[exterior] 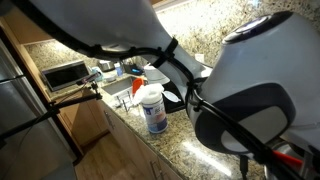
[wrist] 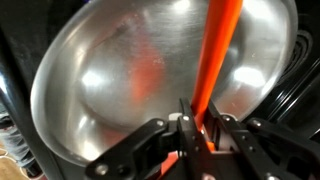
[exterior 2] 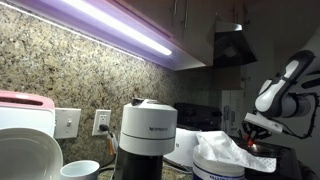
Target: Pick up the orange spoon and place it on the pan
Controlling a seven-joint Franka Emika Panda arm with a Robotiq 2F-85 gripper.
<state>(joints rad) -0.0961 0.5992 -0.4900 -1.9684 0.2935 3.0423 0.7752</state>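
In the wrist view my gripper (wrist: pixel 200 122) is shut on the handle of the orange spoon (wrist: pixel 218 50). The handle runs up from the jaws and out of the top of the frame; the head is out of view. The spoon hangs directly over the pan (wrist: pixel 110 90), a round shiny grey metal pan that fills most of the view and shows an orange reflection. In an exterior view the arm (exterior 2: pixel 280 95) stands at the far right, and the pan and spoon are partly in sight there. In an exterior view the arm's body (exterior: pixel 250 80) blocks them only in part.
A black stove surface (wrist: pixel 300 110) lies around the pan. A granite counter (exterior: pixel 170 150) holds a white plastic bottle (exterior: pixel 153 110) and a sink area. A coffee machine (exterior 2: pixel 148 135), a white tissue pack (exterior 2: pixel 225 158) and bowls stand in the foreground.
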